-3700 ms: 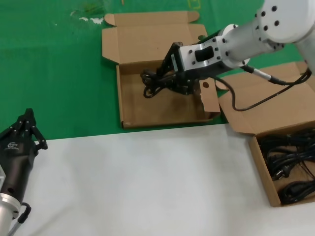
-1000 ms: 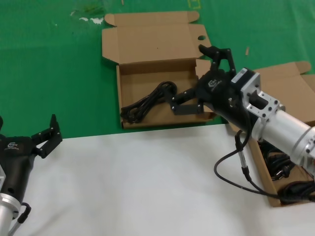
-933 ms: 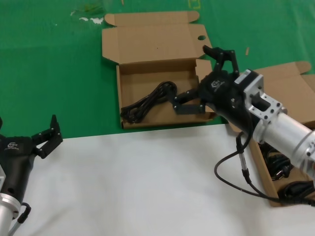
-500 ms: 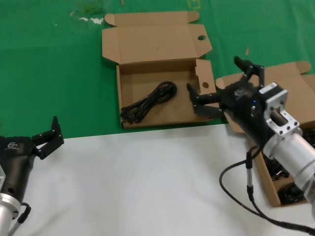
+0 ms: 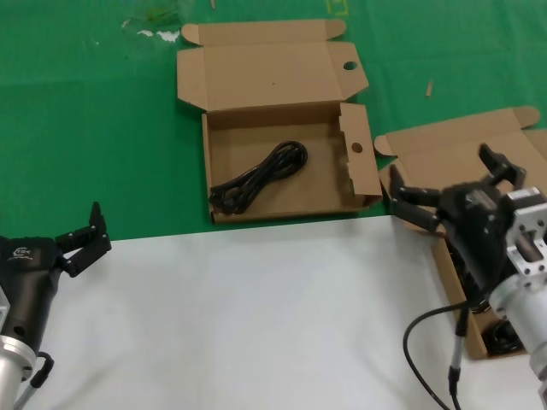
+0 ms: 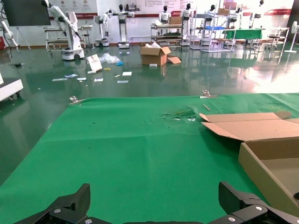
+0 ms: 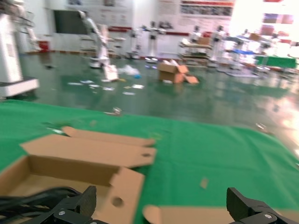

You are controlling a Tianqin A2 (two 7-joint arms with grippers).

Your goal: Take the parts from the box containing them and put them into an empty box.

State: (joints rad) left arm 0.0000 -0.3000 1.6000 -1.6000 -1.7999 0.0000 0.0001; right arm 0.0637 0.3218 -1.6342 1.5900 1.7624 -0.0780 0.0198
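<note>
The box [image 5: 282, 201], its lid flap and side flap pierced by round holes, lies open at the centre of the green cloth. One black cable bundle [image 5: 261, 177] now rests inside it. The box containing them [image 5: 466, 147] sits at the right edge with its plain lid open; a bit of the parts [image 5: 506, 338] shows there behind my right arm. My right gripper [image 5: 457, 181] hovers open and empty above this box's open lid. In the right wrist view the gripper [image 7: 161, 198] faces the holed side flap [image 7: 124, 186]. My left gripper [image 5: 51, 224] waits open at the near left.
Green cloth [image 5: 94, 128] covers the far half of the table and a white surface [image 5: 256, 316] the near half. The black arm cable [image 5: 427, 333] loops down beside my right arm. The left wrist view shows my left gripper [image 6: 154, 196] over cloth, with the holed box's wall [image 6: 261, 170] off to one side.
My right gripper let go of the cable bundle in the holed box, opened, and swung back right over the plain-lidded box. My left gripper went from shut to open.
</note>
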